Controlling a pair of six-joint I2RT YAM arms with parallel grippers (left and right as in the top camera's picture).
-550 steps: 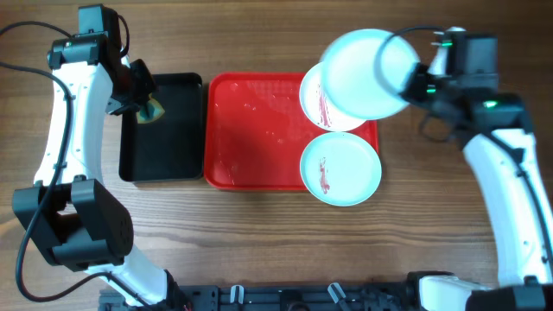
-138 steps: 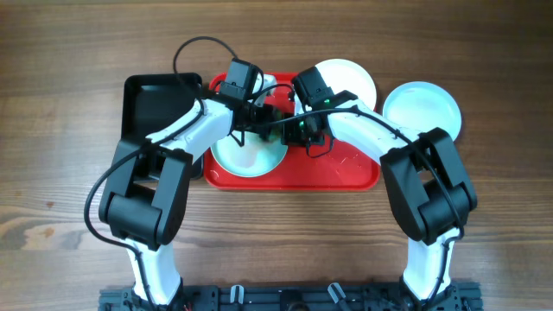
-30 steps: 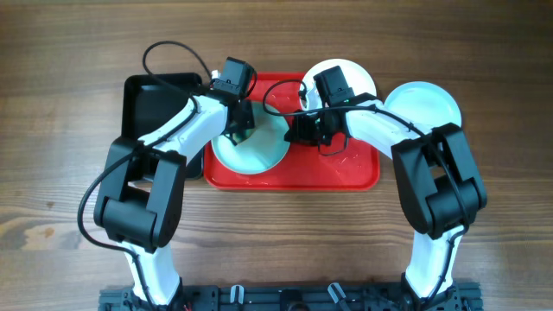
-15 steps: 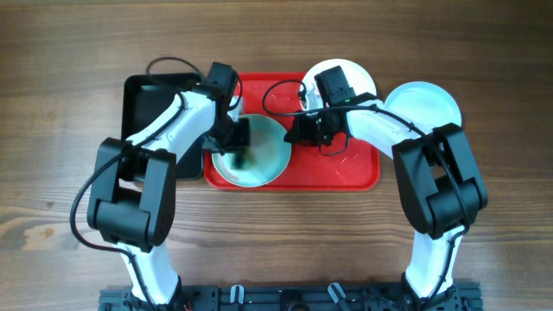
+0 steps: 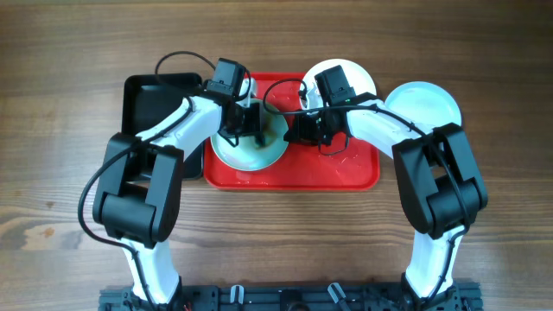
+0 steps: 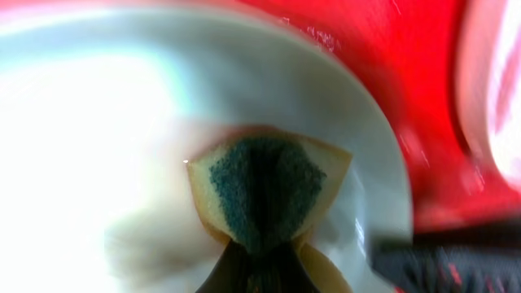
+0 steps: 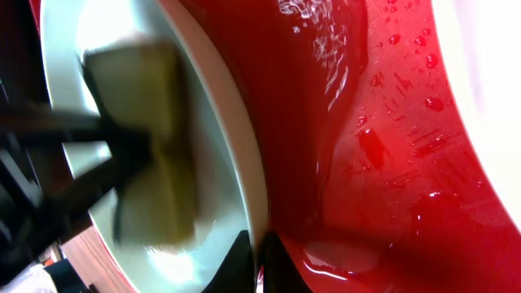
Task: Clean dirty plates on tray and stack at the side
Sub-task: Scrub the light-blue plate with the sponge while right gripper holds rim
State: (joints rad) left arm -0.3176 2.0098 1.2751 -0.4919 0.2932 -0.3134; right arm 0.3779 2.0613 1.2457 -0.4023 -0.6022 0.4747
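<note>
A pale mint-blue plate [image 5: 251,151] lies on the left part of the red tray [image 5: 346,173]. My left gripper [image 5: 246,130] is shut on a yellow sponge with a green face [image 6: 264,191] and presses it on that plate [image 6: 106,122]. My right gripper [image 5: 294,134] is shut on the plate's right rim [image 7: 244,179]; the sponge [image 7: 155,138] shows blurred there. A white plate [image 5: 354,78] rests on the tray's back right edge. Another mint-blue plate [image 5: 428,104] lies on the table right of the tray.
A black rectangular tray [image 5: 155,104] sits left of the red tray. Water drops lie on the red tray's floor [image 7: 391,122]. The wooden table [image 5: 276,242] extends in front of the tray.
My left gripper has swept the sponge across the plate, towards me half a second ago and now away to its far right part. The right gripper has stayed on the rim.
</note>
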